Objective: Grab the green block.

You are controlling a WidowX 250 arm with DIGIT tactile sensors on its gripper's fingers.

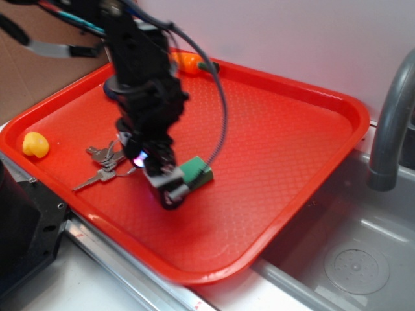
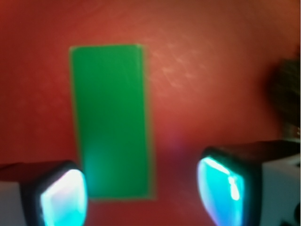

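WidowX gripper [image 1: 170, 184] lowered over the green block [image 1: 196, 172], which lies flat on the red tray [image 1: 292, 142] near its middle, just beside a bunch of keys [image 1: 104, 165]. In the wrist view the jaws stand wide apart and hold nothing; the green block [image 2: 112, 120] lies between them but off-centre, close against the left pad [image 2: 63, 197] and well clear of the right pad [image 2: 221, 186]. Its long axis runs away from the camera, across the closing line, so the jaws would probably meet its long sides after a small sideways correction. A yellow toy [image 1: 35, 144] and an orange toy carrot [image 1: 188, 61] sit near the tray's edges. No writing or brand is legible.
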